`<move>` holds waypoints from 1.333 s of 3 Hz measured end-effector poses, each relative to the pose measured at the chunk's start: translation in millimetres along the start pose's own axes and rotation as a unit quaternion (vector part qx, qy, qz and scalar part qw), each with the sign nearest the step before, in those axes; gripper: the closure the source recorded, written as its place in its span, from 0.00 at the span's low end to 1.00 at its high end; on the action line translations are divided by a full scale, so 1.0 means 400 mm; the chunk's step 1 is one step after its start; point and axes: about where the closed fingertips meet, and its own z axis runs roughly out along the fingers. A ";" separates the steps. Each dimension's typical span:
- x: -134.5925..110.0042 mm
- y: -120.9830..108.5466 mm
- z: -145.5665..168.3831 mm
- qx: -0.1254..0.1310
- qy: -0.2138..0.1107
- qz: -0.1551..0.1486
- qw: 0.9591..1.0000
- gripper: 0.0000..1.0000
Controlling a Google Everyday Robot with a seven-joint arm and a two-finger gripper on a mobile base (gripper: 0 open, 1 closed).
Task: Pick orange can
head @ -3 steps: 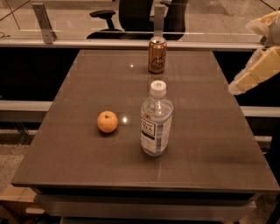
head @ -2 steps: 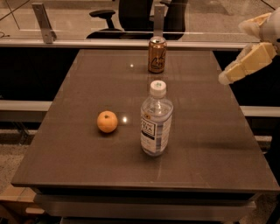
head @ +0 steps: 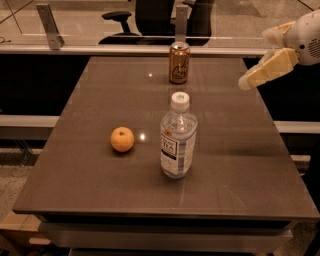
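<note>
**A:** At 12 o'clock on the table [head: 240, 165], close to the far edge: see the orange can [head: 179, 62], upright, silver rim on top, dark cursive lettering turned toward the camera.

**B:** Seen. Touching anything?

**A:** No. Standing alone on bare tabletop, well apart from the water bottle [head: 177, 136]. Find that one near the table's middle, at 6 o'clock of the can, upright too, white cap on, label to the front.

**B:** And at 9 o'clock of the bottle?

**A:** Round orange fruit [head: 122, 139], near the bottle but not touching.

**B:** Where to look for the gripper [head: 243, 82]?

**A:** At 3 o'clock of the can, well apart from it, up in the air by the table's right edge. Over the edge or just beside it: cannot tell. Pale and cream-coloured, slanting down and leftward from the white wrist [head: 307, 35] at the picture's 2 o'clock corner. Clear of the can and of the tabletop.

**B:** Open or closed?

**A:** Open.

**B:** Beyond the table?

**A:** Past 12 o'clock, a black office chair [head: 150, 15]; toward 10 o'clock, a metal post [head: 49, 19].
</note>
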 end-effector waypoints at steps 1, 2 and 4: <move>0.000 -0.004 0.004 0.006 -0.002 0.003 1.000 0.00; -0.006 -0.016 0.053 0.017 -0.039 0.011 0.999 0.00; -0.067 -0.082 0.157 0.054 -0.149 0.028 0.987 0.00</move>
